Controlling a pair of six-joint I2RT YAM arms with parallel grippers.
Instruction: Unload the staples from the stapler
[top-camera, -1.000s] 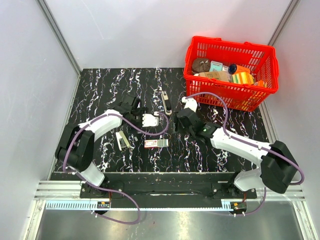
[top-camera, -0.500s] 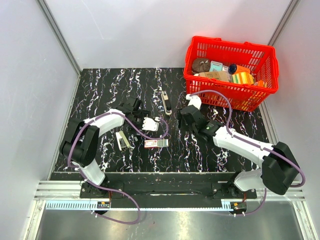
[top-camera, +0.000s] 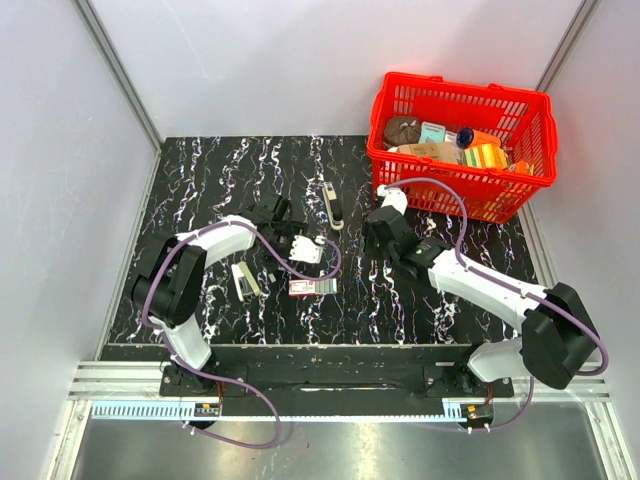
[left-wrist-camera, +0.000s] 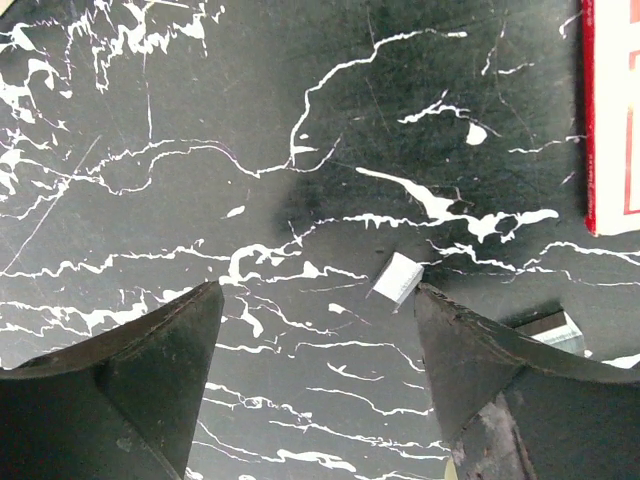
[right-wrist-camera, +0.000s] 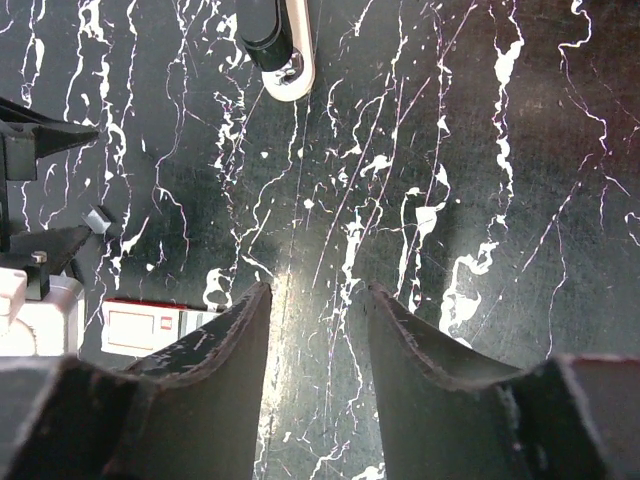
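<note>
Marble table (left-wrist-camera: 200, 100) — L tool (left-wrist-camera: 318, 300) spread over staples (left-wrist-camera: 397, 277).

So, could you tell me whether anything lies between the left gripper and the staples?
Nothing visible does. The staples lie on the bare table between the jaws of the open left gripper; the red-and-white box sits off to one side.

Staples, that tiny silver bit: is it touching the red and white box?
Apart. The left wrist view shows bare black table between the staples and the red-and-white box.
</note>
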